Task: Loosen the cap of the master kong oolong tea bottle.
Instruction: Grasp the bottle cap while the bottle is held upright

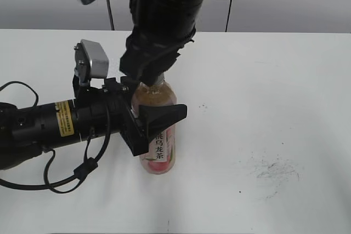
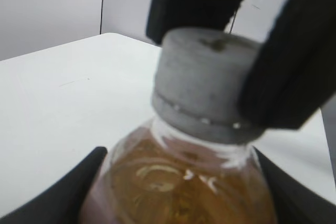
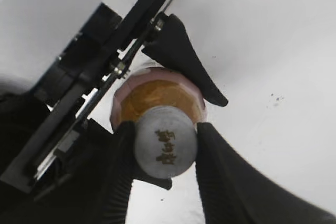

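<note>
The master kong oolong tea bottle [image 1: 159,149] stands upright on the white table, amber tea above a pink label. My left gripper [image 1: 151,121] is shut on the bottle's upper body; its black jaws flank the shoulder in the left wrist view [image 2: 178,182]. My right gripper [image 1: 153,78] comes down from above and is shut on the cap [image 3: 165,141], a light-grey round cap with a dark mark on top. In the left wrist view the cap [image 2: 202,80] sits between the right gripper's black fingers. The bottle's shoulder [image 3: 157,95] shows below the cap.
White table [image 1: 274,108] with grey scuff marks [image 1: 277,171] at the front right. The left arm [image 1: 44,127] lies across the left side with a looping black cable [image 1: 66,182]. A grey wall rises behind the table.
</note>
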`<state>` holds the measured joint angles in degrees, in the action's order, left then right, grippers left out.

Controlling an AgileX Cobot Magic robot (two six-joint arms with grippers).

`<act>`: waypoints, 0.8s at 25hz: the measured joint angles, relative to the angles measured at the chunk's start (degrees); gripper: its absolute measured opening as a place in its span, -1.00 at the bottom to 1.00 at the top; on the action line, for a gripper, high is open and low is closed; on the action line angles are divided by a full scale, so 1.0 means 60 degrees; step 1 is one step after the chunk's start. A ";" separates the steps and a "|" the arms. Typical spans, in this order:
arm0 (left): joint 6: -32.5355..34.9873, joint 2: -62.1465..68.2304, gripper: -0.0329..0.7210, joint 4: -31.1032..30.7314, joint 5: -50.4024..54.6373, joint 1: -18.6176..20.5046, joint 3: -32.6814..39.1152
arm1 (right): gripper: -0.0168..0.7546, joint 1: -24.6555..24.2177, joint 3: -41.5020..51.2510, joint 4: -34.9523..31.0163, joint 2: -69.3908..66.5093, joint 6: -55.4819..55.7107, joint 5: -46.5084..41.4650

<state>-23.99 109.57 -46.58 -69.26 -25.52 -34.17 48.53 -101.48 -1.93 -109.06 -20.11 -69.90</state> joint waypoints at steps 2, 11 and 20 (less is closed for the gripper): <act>0.0000 0.0000 0.27 0.0000 0.0000 0.0000 0.0000 | -0.25 0.0000 0.0000 0.0000 0.0000 -0.0859 0.0008; 0.0016 0.0000 0.27 0.0000 0.0000 0.0000 0.0000 | -0.25 -0.0019 -0.0018 -0.0009 0.0000 -0.5256 0.0018; 0.0072 0.0000 0.27 -0.0095 -0.0011 0.0000 0.0000 | -0.25 -0.0019 -0.0036 -0.0128 0.0000 -0.9065 0.0000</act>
<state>-23.56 109.57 -47.15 -69.33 -25.52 -34.17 48.41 -101.69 -2.70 -109.06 -74.50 -69.90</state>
